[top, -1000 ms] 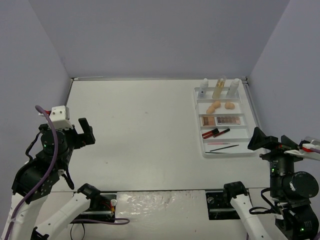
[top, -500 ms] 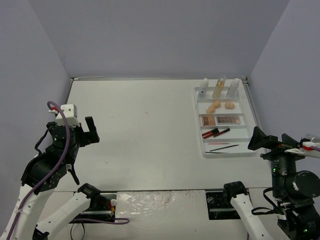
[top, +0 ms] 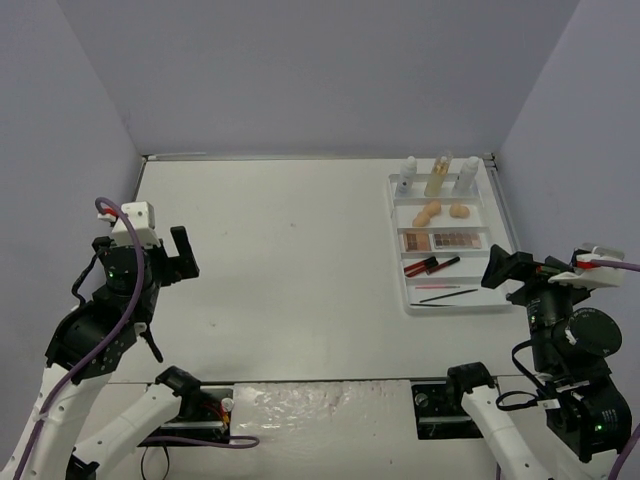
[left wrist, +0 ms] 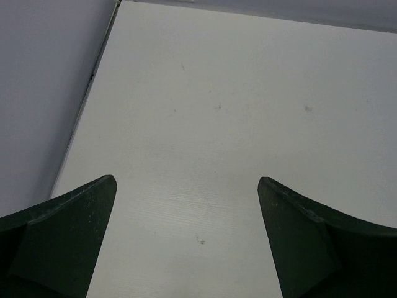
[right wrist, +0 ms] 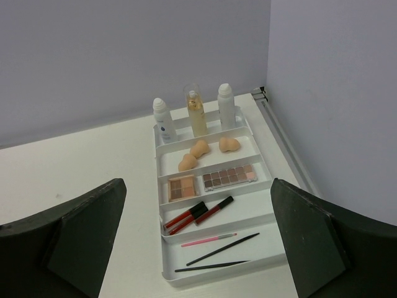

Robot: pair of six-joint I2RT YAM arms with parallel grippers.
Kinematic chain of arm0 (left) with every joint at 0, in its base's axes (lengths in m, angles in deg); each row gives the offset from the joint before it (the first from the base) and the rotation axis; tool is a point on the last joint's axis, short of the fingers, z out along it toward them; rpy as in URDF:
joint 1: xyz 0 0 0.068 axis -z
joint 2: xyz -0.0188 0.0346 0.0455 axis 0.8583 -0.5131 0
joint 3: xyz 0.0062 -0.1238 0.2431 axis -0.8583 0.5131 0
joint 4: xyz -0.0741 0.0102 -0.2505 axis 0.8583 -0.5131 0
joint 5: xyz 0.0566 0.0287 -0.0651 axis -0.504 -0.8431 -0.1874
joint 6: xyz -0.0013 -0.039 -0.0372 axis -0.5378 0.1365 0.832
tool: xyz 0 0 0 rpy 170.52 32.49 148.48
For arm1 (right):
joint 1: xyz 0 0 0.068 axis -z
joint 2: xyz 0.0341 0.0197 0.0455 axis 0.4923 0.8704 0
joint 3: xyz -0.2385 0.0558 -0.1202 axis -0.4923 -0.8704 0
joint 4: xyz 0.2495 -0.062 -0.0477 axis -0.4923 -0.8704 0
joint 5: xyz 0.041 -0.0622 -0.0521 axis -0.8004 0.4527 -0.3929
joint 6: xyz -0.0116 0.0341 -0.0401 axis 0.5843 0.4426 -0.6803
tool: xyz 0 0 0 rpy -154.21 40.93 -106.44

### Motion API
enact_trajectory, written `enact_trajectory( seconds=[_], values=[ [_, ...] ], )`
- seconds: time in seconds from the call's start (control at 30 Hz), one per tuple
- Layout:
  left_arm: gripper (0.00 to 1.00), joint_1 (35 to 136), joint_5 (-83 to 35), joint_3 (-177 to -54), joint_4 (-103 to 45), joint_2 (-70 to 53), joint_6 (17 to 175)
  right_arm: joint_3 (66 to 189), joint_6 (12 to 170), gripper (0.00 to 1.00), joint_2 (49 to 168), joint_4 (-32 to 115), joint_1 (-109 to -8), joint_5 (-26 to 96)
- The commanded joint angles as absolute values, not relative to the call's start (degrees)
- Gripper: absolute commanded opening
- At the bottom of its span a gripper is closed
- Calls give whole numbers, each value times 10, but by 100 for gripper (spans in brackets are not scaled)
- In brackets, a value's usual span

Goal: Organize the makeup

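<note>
Turning a little, the left gripper (top: 178, 256) and right gripper (top: 507, 268) stayed spread and empty; the makeup (top: 441, 240) lay sorted in the tray (top: 455, 308) by the bench (top: 290, 260) right edge, job likely done.

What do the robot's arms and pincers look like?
The left arm and right arm have black rounded joints and white lower links. The left gripper and right gripper have broad black tapering fingers. A purple cable trails along the left arm.

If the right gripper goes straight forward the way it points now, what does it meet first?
Probably the back wall, passing high above the white tray; exact depth is unclear.
</note>
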State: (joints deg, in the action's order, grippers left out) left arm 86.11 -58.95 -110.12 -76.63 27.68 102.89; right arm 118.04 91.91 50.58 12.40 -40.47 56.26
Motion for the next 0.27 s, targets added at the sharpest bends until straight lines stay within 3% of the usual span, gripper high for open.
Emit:
enact_trajectory(
  seconds=[0.0, 0.23],
  values=[
    [97, 859, -586, -1122, -719, 248, 1010, 1191, 919, 100, 527, 177, -410, 548],
    [97, 859, -572, -1118, -714, 244, 1014, 1204, 919, 100, 531, 187, -410, 537]
  ],
)
